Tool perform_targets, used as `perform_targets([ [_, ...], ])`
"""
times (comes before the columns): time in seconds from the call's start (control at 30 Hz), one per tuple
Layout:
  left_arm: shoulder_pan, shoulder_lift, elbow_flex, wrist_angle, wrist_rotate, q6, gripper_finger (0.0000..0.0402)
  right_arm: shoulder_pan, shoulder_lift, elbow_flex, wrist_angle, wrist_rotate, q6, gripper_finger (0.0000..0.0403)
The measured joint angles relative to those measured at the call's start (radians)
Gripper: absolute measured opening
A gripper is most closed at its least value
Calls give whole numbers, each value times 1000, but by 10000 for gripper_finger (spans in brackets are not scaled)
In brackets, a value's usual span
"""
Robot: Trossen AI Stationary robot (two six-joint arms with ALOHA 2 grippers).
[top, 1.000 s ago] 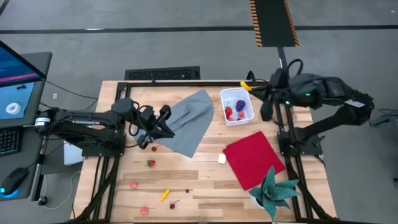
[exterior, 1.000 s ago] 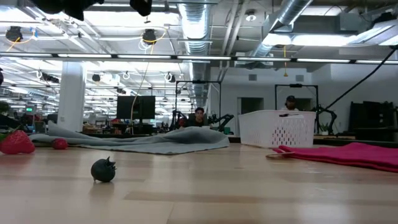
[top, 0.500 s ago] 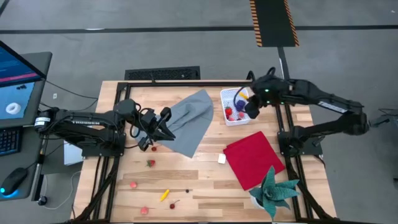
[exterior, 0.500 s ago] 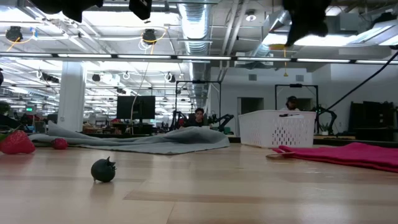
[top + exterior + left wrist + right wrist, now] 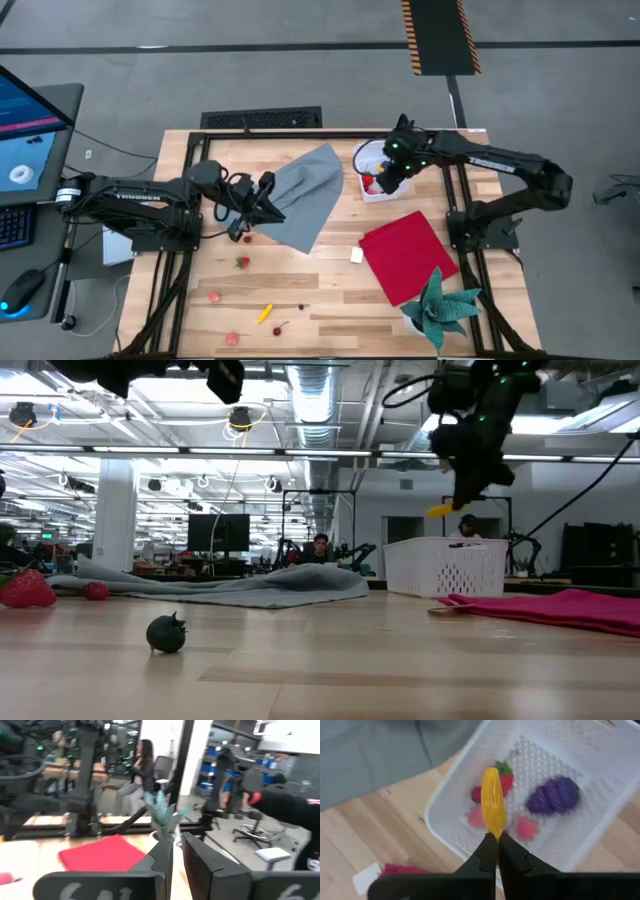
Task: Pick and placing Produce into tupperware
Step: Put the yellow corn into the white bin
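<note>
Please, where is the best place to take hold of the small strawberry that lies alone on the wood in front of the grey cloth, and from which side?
Grip the strawberry across its red body, coming straight down from above. It lies alone on bare wood, clear of the grey cloth, so fingers can probably close on either side. The left end effector, shut, is the nearer one.
</note>
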Motion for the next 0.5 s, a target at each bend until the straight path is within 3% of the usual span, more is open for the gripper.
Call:
perform_targets([
  [0.2,0,0,0,-67,-105,-32,31,-28,101,1,55,-74,-3,35],
  [0.5,0,5,0,-60,-111,-75,31,-53,166,0,94,-87,-18,64],
])
